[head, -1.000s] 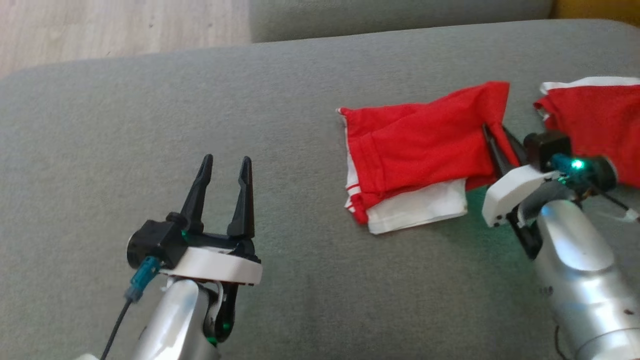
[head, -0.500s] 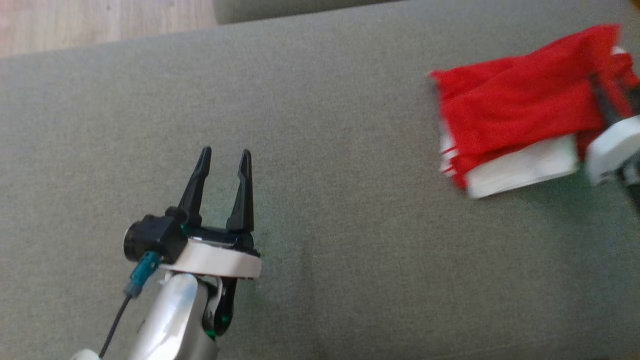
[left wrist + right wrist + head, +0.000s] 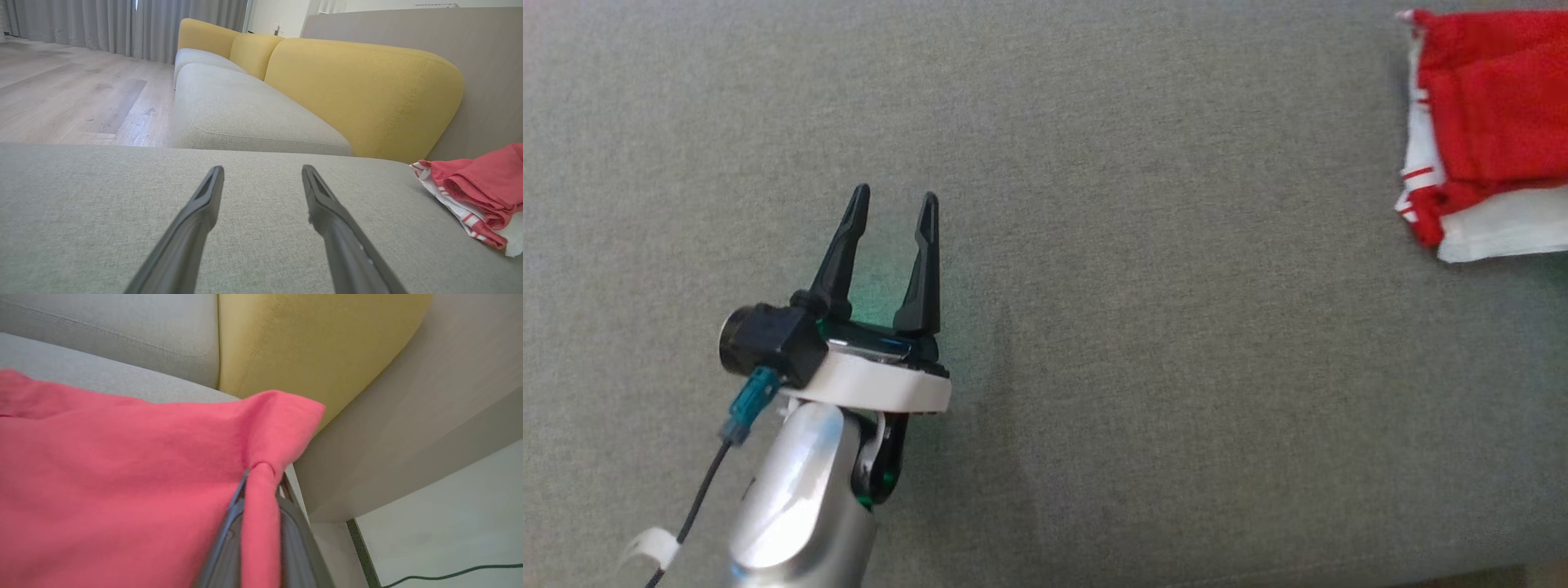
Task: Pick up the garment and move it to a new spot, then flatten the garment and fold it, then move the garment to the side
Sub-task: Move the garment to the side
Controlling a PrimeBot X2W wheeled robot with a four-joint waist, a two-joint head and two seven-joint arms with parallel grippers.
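At the left, our left end effector (image 3: 894, 194) was poised over the grey woven-fabric sofa seat (image 3: 1143, 343), its two dark fingers spread wide with nothing between them. Well apart to the right, across bare cushion, the folded red-and-white knit garment (image 3: 1482, 98) lay at the right edge of the head view. In the left wrist view it sat near the yellow upholstered back cushion (image 3: 359, 90).

The garment looked like a compact bundle. It had red layers on top, a white layer showing under the near edge, thin red stripes along the white left hem, and soft wrinkles. Further right, our right end effector (image 3: 263, 477) was nearly closed, pinching a ridge of red cloth that rose into a small peak between its fingers.

We judged the fold done and the last step in hand: shifting the garment aside. The next move called for a low, steady carry so the layers would not slide apart. Once the bundle rested flat, the fingers would need to let go and draw out without snagging the cloth.
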